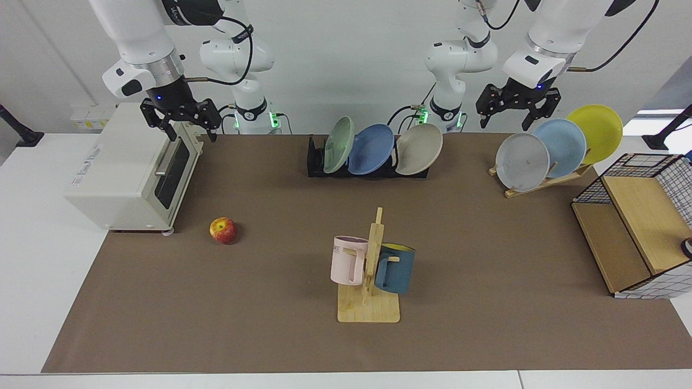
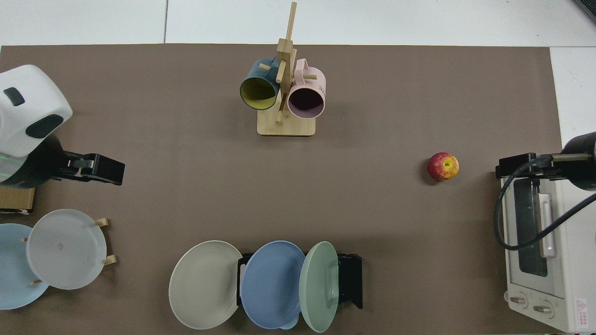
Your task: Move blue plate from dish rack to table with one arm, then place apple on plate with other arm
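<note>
**Task not started: plate in rack, apple on worktop, both arms parked high**

Blue plate [image 1: 371, 149] stands on edge in the middle slot of the black dish rack [image 1: 315, 160], between a green plate [image 1: 339, 145] and a beige plate [image 1: 419, 149]. Rack sits at the back of the brown-matted worktop [image 1: 486, 302]. Nothing touches the plate.

Apple [image 1: 223, 230] rests on the mat, on its own, near the front corner of the white toaster oven [image 1: 130, 173]. It is well apart from the rack.

Left gripper [image 1: 518, 108] hangs in the air above the wooden stand that holds grey, light-blue and yellow plates [image 1: 546, 183]. Fingers spread wide, nothing held.

Right gripper [image 1: 181, 120] hovers above the oven's top edge. Fingers also spread wide, empty.

Mug tree [image 1: 373, 270] with a pink and a dark blue mug stands mid-worktop, in front of the rack. There is open mat on either side of it.

Progress, judged from the layout: neither step is done. Left to do: one arm lifts the blue plate out of its slot and lays it flat on the mat, then the other arm picks up the apple and sets it on the plate. The right arm is the nearer one to the apple, so the plate likely falls to the left arm.
</note>
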`<state>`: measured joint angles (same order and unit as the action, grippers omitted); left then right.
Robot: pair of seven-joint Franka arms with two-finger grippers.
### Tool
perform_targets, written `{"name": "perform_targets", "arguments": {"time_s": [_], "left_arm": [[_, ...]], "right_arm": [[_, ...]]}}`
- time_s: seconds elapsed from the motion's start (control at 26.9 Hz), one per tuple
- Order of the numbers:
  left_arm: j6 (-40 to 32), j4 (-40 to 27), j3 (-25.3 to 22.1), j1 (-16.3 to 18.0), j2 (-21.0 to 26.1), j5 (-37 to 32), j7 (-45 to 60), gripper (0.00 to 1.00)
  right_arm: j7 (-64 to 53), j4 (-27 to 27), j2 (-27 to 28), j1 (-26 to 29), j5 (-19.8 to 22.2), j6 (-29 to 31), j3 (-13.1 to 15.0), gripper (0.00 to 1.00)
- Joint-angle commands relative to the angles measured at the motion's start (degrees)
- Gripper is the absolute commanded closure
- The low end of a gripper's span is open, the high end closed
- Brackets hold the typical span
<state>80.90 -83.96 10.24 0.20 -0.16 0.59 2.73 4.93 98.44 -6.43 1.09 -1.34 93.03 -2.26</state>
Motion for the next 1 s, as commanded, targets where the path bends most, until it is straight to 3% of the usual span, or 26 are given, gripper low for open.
{"name": "perform_targets", "arguments": {"time_s": [0.0, 0.97], "left_arm": [[1.5, -2.1, 0.0, 0.3, -1.2, 0.0, 0.3, 0.0], [1.5, -2.4, 0.7, -1.0, -1.5, -0.9, 1.3, 0.0]], "right_arm": [[-1.7, 0.7, -0.4, 0.8, -0.2, 1.1, -0.4, 0.0], [-1.7, 0.7, -0.4, 0.8, -0.2, 1.1, -0.4, 0.0]]}}
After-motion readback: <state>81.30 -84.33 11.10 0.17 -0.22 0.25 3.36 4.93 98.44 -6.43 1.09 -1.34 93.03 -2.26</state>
